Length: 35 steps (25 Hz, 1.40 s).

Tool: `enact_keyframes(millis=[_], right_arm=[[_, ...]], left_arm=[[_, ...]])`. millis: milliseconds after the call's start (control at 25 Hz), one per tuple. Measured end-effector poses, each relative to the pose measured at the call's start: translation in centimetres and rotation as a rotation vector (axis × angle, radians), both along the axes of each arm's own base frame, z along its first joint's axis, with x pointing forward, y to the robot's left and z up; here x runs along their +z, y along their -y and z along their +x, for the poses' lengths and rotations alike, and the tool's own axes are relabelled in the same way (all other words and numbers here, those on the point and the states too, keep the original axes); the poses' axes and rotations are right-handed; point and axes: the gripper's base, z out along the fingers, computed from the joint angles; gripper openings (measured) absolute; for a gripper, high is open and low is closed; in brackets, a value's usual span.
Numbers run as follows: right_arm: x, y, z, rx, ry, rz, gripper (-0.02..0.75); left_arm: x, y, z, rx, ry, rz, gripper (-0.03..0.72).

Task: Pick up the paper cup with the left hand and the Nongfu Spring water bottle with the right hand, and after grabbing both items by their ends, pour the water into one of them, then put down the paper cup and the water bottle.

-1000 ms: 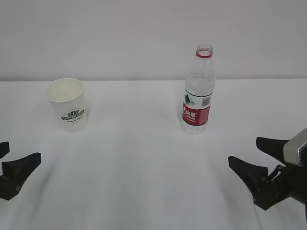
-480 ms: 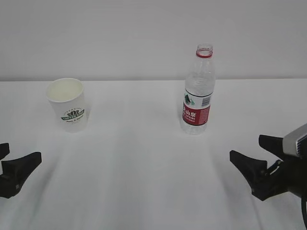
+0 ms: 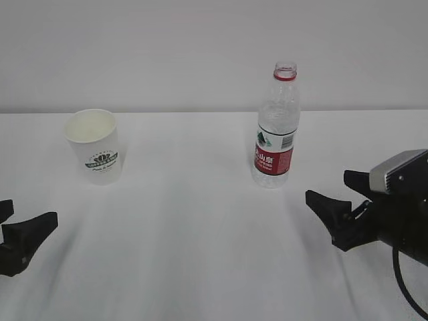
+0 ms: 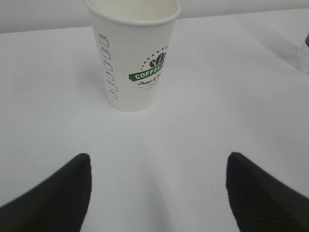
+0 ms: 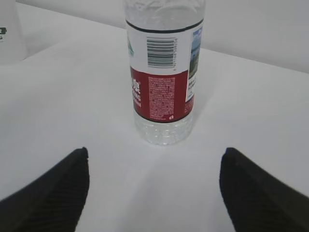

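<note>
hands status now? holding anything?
Left hand: open, empty, short of the cup.
Right hand: open, empty, short of the bottle.

On my table (image 3: pixel 200 254), the paper cup (image 3: pixel 95 146) stands at ten o'clock and the Nongfu Spring water bottle (image 3: pixel 275 130) at one o'clock, well apart. My left hand (image 3: pixel 15 231) sits at eight o'clock, my right hand (image 3: pixel 342 204) at four.
</note>
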Motion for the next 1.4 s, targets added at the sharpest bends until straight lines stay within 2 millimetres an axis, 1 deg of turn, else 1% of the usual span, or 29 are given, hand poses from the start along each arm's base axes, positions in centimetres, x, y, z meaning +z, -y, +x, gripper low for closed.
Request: enact_keyframes(millis=[200, 560, 1160, 1400], right_arm=[[-0.5, -0.5, 1.6, 0.038, 0.012, -0.003, 0.643], [-1.0, -0.9, 4.1, 0.047, 0.044, -0.001, 0.644], [-2.8, -1.4, 6.8, 0.076, 0.049, -0.005, 0.643], [-2.6, -1.7, 7.9, 0.09, 0.082, -0.004, 0.643]], left_arm=[[0.0, 0.0, 0.0, 0.001, -0.001, -0.002, 0.631], [0.0, 0.0, 0.0, 0.001, -0.001, -0.002, 0.614], [0.0, 0.0, 0.0, 0.001, -0.001, -0.002, 0.594], [0.0, 0.0, 0.0, 0.001, -0.001, -0.002, 0.594]])
